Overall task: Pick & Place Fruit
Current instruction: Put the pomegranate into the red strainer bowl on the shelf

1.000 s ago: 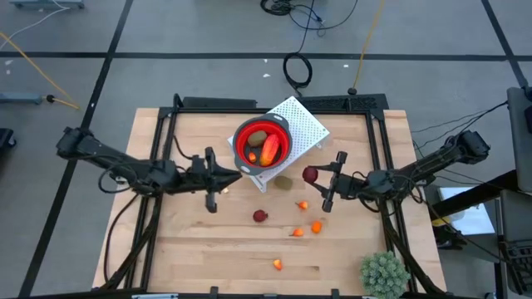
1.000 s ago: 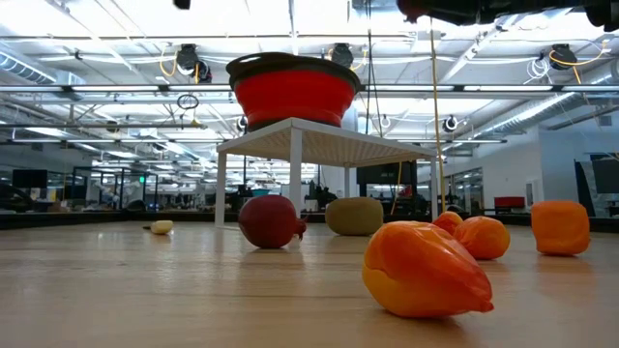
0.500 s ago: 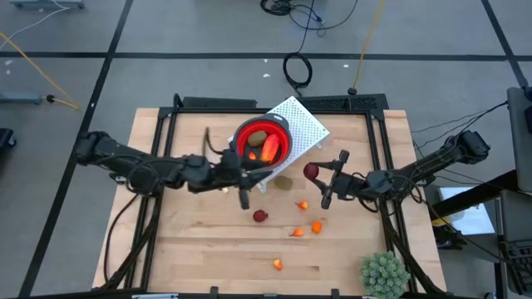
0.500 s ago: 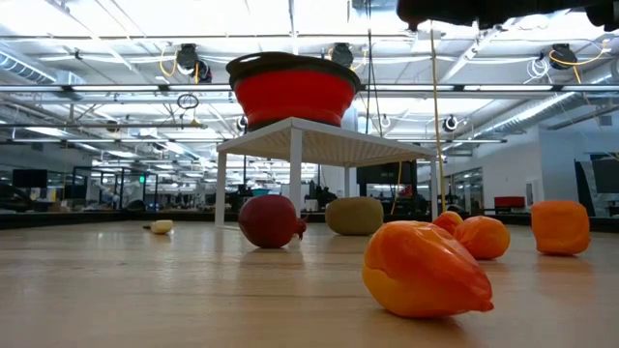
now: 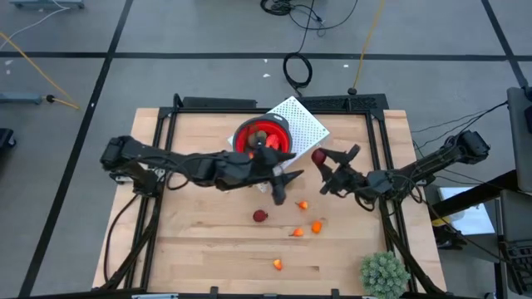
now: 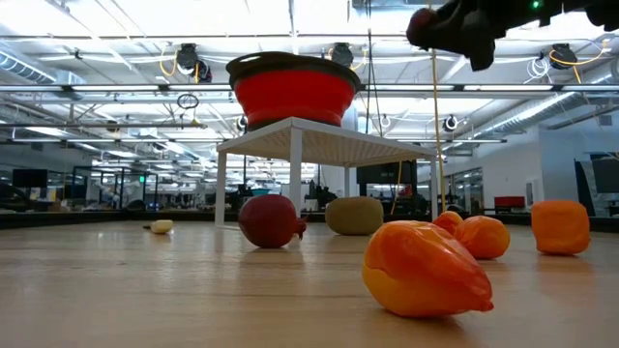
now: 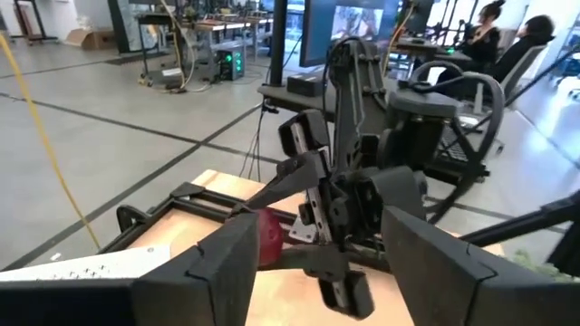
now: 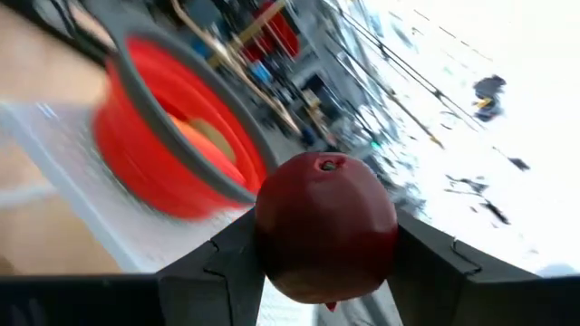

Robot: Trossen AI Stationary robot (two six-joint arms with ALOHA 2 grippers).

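Note:
My right gripper (image 5: 322, 161) is shut on a dark red ball (image 5: 318, 155), held in the air to the right of the red bowl (image 5: 262, 139). The bowl stands on a white perforated stand (image 5: 303, 124) and holds an olive oval and an orange piece. My left gripper (image 5: 286, 186) is open and empty, just in front of the bowl and above the table. Another dark red ball (image 5: 260, 216) and several orange bits (image 5: 317, 226) lie on the table. An olive oval (image 6: 354, 216) lies near the stand. My right gripper pinches the dark red ball between its two fingers, one on each of two opposite sides (image 8: 272, 244). The fingers come from the table's right. The ball is lifted clear of the table, and its dimpled end (image 8: 328, 164) shows beyond the fingers.
A spiky green plant ball (image 5: 384, 274) sits at the near right corner. A black frame (image 5: 249, 104) runs round the table's far and side edges. Bare wood lies at the near left (image 5: 191, 249). My two grippers are close together, with the red ball in the right one.
My left gripper has swept toward the table's right edge, from left of the bowl to just in front of it, and has opened. My right gripper has turned and carried the dark red ball toward the far edge, nearer the bowl.

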